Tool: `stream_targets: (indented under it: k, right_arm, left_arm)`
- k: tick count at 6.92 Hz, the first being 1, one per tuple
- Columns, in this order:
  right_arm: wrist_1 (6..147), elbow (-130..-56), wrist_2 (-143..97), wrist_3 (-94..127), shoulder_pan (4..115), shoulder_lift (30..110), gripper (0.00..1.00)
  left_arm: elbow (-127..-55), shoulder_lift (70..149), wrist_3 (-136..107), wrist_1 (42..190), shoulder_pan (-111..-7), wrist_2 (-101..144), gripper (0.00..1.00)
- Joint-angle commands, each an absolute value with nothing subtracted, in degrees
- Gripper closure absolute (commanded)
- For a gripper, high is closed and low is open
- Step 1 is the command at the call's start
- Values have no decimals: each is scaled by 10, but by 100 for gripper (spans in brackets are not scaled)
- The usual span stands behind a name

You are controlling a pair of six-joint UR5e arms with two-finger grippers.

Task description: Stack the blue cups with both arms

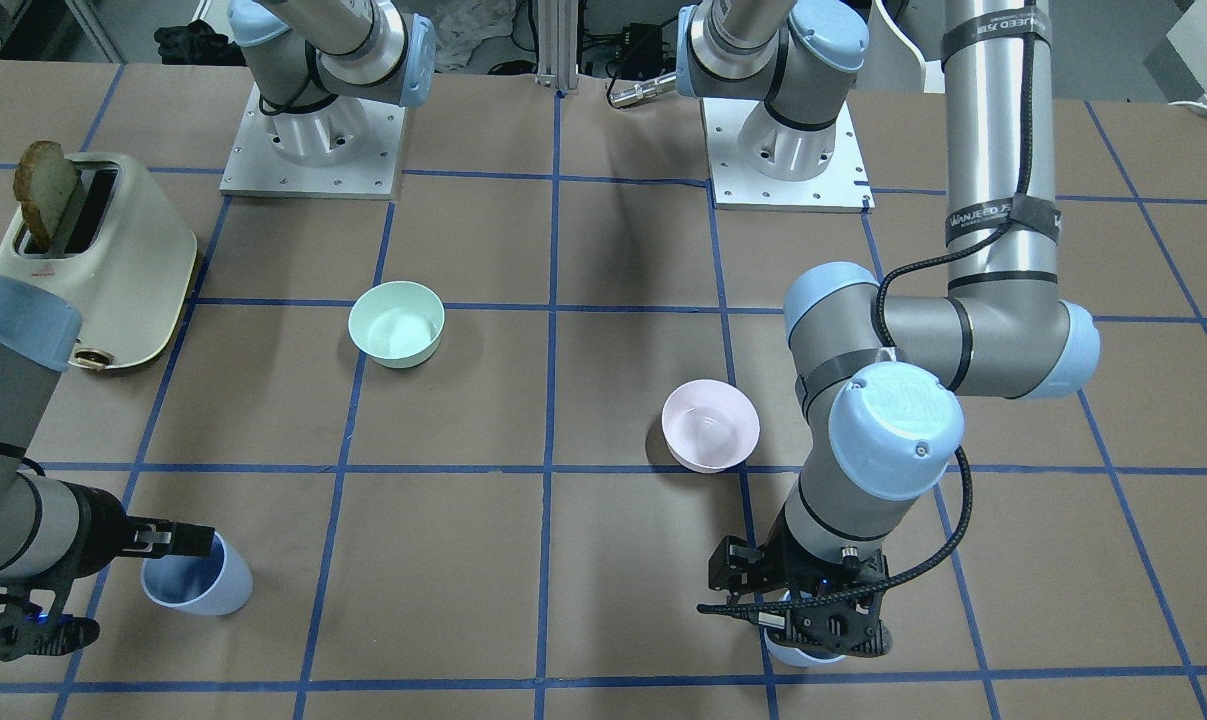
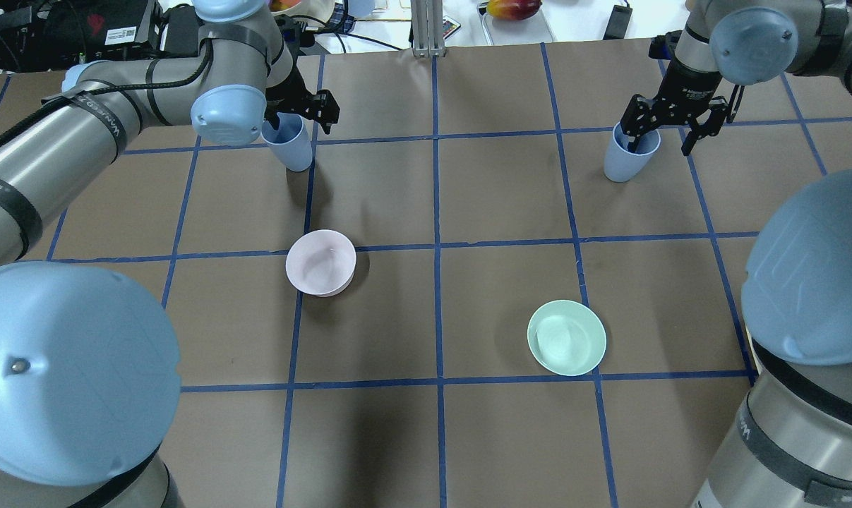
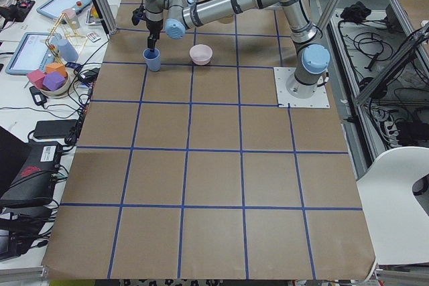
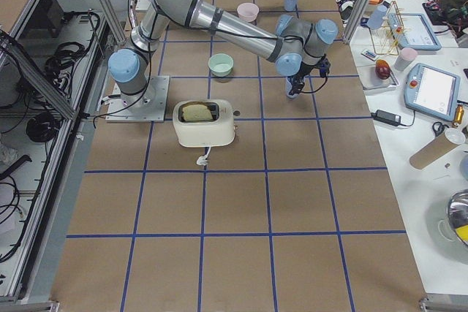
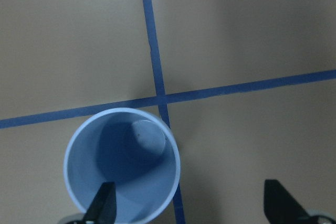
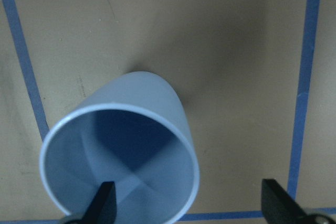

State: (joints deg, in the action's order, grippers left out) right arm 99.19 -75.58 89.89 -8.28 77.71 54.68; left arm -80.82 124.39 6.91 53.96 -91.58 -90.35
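Two pale blue cups stand upright on the brown table. The left cup (image 2: 289,144) is on a blue tape crossing and also shows in the left wrist view (image 5: 122,165). My left gripper (image 2: 302,120) is open above it, with one finger (image 5: 105,203) inside the rim and the other (image 5: 278,203) outside. The right cup (image 2: 627,156) fills the lower left of the right wrist view (image 6: 121,161). My right gripper (image 2: 662,137) is open over it the same way, one finger (image 6: 103,203) inside the cup and the other (image 6: 275,200) outside.
A pale pink bowl (image 2: 320,262) sits left of centre and a mint-green bowl (image 2: 567,337) right of centre, both nearer the robot. A cream toaster (image 1: 93,260) holding a bread slice (image 1: 45,190) stands on the robot's right side.
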Motion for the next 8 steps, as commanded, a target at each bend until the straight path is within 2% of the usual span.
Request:
stream_targets:
  k: [1,2,3,4,6,8]
  right_arm:
    - [992,-758,894,-82,767,540,49]
    - [992,-757,893,-81,768,540,75]
    - [992,-755,893,-81,768,540,94]
    - [992,-752,893,-82,768,540,100]
    - [992,-749,891,-81,767,540,100]
    - [989,-741,891,-75,768,542,100]
  left_arm:
    - [-810,1259,73,524,-916,-904,75]
    - [-810,1263,74,524,-916,-914,100]
    - [-809,1263,87,523,-916,-939,100]
    - [-807,1261,95,522,-918,-955,100]
    - [-802,1236,81,526,-955,-958,100]
    - [-803,1218,-42,563,-1049,-955,100]
